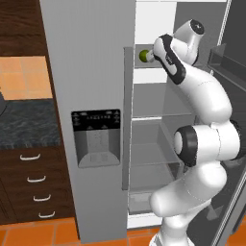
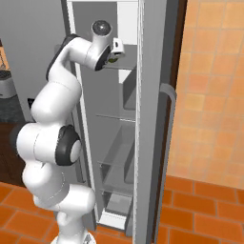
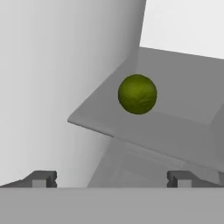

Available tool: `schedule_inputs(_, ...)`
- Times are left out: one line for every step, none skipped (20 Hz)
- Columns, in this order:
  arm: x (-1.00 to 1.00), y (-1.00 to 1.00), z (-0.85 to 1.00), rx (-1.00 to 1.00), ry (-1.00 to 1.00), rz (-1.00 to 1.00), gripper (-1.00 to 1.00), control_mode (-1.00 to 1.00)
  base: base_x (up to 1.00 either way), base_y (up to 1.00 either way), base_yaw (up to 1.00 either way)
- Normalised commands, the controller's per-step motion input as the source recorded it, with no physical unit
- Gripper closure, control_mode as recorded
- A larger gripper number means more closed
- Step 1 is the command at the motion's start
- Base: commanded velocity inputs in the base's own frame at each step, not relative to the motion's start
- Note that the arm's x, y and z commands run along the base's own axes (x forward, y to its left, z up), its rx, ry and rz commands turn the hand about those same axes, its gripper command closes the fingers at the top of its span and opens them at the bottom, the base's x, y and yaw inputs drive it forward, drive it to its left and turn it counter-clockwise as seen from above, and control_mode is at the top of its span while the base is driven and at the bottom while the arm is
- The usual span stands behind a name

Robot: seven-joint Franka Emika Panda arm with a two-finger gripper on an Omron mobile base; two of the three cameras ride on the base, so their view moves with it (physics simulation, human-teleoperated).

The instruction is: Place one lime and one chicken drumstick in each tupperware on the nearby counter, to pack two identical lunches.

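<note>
A round green lime point(image 3: 137, 94) rests on a grey upper shelf point(image 3: 175, 131) inside the open fridge, close to the shelf's left wall. My gripper point(image 3: 111, 180) is open, short of the shelf's front edge, with the lime ahead of it and apart from both fingertips point(image 3: 43, 179). In the left base view the lime point(image 1: 144, 55) sits just left of my hand. From the right base view, the lime point(image 2: 112, 59) peeks out under my hand. The dark counter point(image 1: 29, 126) lies to the left of the fridge. The chicken drumstick and the tupperware are out of view.
The closed fridge door with the dispenser point(image 1: 96, 138) stands left of the opening. The open door point(image 2: 152, 119) with its handle stands on the right. Lower glass shelves point(image 1: 153, 117) sit under the arm. Drawers with silver handles point(image 1: 36, 178) are below the counter.
</note>
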Motion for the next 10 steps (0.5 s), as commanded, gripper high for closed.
schedule_inputs(0.45, 0.0, -0.29, 0.0, 0.01, 0.03, -1.0, -1.0, 0.0, 0.0, 0.0)
schedule_inputs(0.45, 0.0, -0.31, 0.0, 0.0, 0.04, -1.0, -1.0, 0.0, 0.0, 0.0)
schedule_inputs(0.44, 0.0, -0.29, 0.0, 0.0, 0.04, -1.0, -1.0, 0.0, 0.0, 0.0)
schedule_inputs(0.47, 0.01, -0.21, 0.0, 0.0, 0.05, -1.0, -1.0, 0.0, 0.0, 0.0)
schedule_inputs(0.5, 0.01, -0.11, 0.0, 0.0, 0.05, -1.0, -1.0, 0.0, 0.0, 0.0)
schedule_inputs(0.52, 0.0, -0.04, 0.0, 0.0, 0.05, -1.0, -1.0, 0.0, 0.0, 0.0)
schedule_inputs(0.51, 0.0, -0.02, 0.0, 0.0, 0.06, -1.0, -1.0, 0.0, 0.0, 0.0)
schedule_inputs(0.5, 0.0, 0.0, 0.0, 0.0, 0.06, -1.0, -1.0, 0.0, 0.0, 0.0)
schedule_inputs(0.52, 0.02, -0.01, 0.0, 0.0, 0.06, -1.0, -1.0, 0.0, 0.0, 0.0)
schedule_inputs(0.54, 0.03, -0.03, 0.0, 0.0, 0.06, -1.0, -1.0, 0.0, 0.0, 0.0)
